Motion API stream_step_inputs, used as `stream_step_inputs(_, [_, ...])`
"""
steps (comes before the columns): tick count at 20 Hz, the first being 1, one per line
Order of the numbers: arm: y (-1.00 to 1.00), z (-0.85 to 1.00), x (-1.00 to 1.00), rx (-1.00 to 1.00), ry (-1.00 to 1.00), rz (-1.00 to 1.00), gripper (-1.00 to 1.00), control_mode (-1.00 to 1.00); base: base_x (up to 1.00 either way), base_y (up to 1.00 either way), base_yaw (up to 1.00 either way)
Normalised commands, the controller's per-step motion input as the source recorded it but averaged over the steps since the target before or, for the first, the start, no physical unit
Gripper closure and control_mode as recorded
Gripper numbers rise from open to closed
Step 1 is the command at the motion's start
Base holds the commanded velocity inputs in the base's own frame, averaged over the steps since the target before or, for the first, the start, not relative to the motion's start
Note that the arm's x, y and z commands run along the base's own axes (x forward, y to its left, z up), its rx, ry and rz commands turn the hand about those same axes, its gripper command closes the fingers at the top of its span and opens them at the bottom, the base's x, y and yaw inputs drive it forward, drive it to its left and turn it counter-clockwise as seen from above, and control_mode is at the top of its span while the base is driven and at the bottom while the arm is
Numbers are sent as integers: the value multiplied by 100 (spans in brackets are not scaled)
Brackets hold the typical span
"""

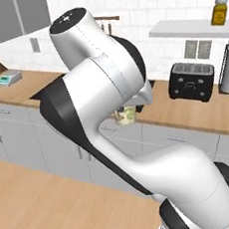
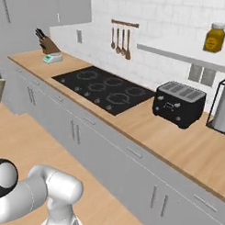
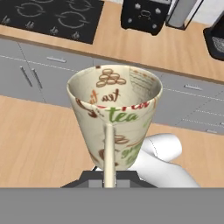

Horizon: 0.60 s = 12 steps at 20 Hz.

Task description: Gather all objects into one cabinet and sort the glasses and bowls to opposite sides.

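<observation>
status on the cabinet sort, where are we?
Done: nothing I can confirm; the grey wall cabinets appear closed, with no contents visible. In hand: a cream mug printed with "tea" fills the hand view, held up over the floor in front of the counter, in the gripper, whose fingers are closed on the handle. Left: getting it into the cabinet. No bowl seen.
</observation>
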Motion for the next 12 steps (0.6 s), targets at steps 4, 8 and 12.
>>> stream_step_inputs(4, [0,0,0,0,0,0,100,100,0,-100,27])
stream_step_inputs(8, [0,0,0,0,0,0,100,100,0,-100,26])
stream_step_inputs(12, [0,0,0,0,0,0,100,100,-59,-85,12])
